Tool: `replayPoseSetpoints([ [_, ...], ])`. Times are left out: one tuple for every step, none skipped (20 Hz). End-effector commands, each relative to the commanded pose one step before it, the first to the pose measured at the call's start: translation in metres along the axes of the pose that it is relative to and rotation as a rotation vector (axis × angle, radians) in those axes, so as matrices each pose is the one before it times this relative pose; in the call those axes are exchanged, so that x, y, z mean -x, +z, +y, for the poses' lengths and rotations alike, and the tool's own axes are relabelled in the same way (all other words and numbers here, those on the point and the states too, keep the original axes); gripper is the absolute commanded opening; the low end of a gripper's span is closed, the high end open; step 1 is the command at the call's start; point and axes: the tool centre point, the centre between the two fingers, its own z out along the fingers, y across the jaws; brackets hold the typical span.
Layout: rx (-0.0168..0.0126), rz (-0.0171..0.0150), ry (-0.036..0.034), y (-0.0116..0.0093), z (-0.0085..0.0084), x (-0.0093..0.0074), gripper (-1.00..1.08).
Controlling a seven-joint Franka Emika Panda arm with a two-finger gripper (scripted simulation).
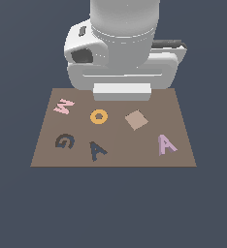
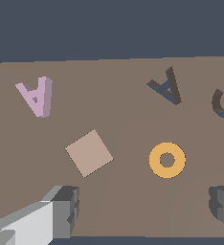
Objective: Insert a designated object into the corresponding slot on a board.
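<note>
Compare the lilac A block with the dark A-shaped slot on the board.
The lilac A block is a raised pale purple piece with visible side walls; the A-shaped slot is a dark navy recess sunk into the brown board. The block lies near the board's edge on the exterior view's right; the slot sits left of centre, beside the G-shaped recess. Their tilts differ slightly. Both share the same letter outline and similar size.

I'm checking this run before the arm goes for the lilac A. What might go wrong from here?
1. The open gripper hangs nearer the tan tile and orange ring than the lilac A; it might grab a distractor.
2. The A slot looks turned differently from the block, so insertion needs rotation.
</note>
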Motion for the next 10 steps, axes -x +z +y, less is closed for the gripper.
replayPoseSetpoints([
  [0.00000,0.00000,0.00000,0.00000,0.00001,0.00000,1.00],
  [0.00000,0.00000,0.00000,0.00018,0.00004,-0.00016,1.00],
  [0.00012,0.00009,-0.00154,0.00050,-0.00083,-0.00042,1.00],
  [0.00014,0.00010,-0.00195,0.00086,-0.00099,-0.00073,1.00],
  [0.00019,0.00014,-0.00266,0.00120,-0.00135,-0.00103,1.00],
  [0.00026,0.00019,-0.00351,0.00154,-0.00179,-0.00131,1.00],
  [0.00031,0.00023,-0.00424,0.00189,-0.00216,-0.00161,1.00],
  [0.00037,0.00027,-0.00501,0.00223,-0.00255,-0.00190,1.00],
  [0.00044,0.00031,-0.00579,0.00256,-0.00295,-0.00219,1.00],
  [0.00051,0.00035,-0.00652,0.00290,-0.00332,-0.00248,1.00],
])
